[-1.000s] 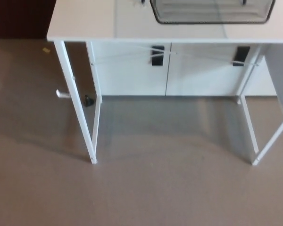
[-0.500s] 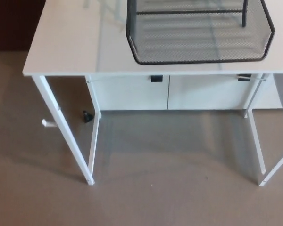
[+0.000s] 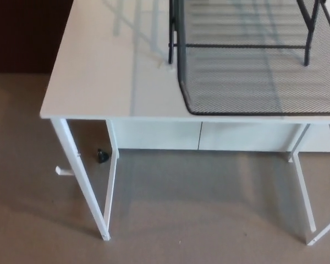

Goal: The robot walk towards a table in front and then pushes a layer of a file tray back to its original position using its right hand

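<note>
A white table point(image 3: 99, 71) fills the upper frame. A black mesh tray point(image 3: 253, 82) sits at upper right, its pulled-out layer reaching the table's front edge. Neither hand shows.

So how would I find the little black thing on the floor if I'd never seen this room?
Start at the white table with the black mesh file tray on top. Look underneath it, on the brown floor beside the table's left legs. The little black thing sits there near the white cabinet; the only other small thing nearby is a white piece, so it is the only dark one.
</note>
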Robot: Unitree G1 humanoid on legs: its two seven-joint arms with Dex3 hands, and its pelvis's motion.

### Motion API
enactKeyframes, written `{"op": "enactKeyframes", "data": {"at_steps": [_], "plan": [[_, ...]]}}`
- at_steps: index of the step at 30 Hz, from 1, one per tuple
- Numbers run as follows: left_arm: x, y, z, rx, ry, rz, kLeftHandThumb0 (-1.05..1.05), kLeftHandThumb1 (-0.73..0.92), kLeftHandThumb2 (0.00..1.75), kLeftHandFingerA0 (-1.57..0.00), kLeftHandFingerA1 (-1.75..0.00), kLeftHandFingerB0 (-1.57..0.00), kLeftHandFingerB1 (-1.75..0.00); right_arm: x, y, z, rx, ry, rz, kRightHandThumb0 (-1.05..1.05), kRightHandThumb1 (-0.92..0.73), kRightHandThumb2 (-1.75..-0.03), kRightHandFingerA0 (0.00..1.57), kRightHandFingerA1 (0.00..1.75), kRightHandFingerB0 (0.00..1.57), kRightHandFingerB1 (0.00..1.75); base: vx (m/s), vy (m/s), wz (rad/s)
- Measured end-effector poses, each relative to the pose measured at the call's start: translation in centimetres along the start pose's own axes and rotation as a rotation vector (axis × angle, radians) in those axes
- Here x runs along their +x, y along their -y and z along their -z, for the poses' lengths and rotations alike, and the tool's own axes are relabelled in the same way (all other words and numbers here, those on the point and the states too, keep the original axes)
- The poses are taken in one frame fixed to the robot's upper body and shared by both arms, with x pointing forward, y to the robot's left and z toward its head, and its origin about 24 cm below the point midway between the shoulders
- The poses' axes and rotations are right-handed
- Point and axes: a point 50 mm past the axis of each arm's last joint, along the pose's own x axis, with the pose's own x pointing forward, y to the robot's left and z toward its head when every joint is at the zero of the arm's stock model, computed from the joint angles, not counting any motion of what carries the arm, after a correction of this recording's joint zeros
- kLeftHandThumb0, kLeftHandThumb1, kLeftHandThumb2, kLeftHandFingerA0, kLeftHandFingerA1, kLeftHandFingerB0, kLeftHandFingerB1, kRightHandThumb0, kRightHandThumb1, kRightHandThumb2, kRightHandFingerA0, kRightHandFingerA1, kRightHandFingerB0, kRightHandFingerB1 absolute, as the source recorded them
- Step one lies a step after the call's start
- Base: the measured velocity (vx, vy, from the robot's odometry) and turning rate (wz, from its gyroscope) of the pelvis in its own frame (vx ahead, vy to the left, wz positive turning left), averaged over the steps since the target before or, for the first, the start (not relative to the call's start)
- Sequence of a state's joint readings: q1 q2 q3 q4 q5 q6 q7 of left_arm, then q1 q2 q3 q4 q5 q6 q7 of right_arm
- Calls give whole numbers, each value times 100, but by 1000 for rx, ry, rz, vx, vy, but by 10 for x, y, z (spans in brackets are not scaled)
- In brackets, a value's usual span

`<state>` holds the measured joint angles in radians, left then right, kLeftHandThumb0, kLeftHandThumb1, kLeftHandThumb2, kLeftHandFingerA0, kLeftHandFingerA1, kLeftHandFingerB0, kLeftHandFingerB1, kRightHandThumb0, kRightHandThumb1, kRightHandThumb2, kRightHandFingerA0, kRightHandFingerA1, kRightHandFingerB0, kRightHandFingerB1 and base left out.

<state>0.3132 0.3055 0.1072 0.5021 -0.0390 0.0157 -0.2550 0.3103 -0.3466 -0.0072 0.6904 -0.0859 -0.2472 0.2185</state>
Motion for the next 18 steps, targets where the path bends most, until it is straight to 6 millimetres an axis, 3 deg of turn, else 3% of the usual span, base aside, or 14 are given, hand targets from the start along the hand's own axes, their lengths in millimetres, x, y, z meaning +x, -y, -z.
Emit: {"op": "enactKeyframes", "data": {"at_steps": [9, 18], "plan": [[1, 3, 0, -1, -1, 10, -12, 47, 89, -38, -59, -16, -48, -1, 3, 2, -17, -10, 3, -32, -48, -65, 60, 52, 45, 45, 136, -150, -3], [3, 3, -1, 3, -1, 14, -13, 47, 89, -40, -59, -17, -49, -2, 1, 4, -26, -16, -5, -34, -47, -66, 61, 54, 45, 46, 137, 138, -8]]}}
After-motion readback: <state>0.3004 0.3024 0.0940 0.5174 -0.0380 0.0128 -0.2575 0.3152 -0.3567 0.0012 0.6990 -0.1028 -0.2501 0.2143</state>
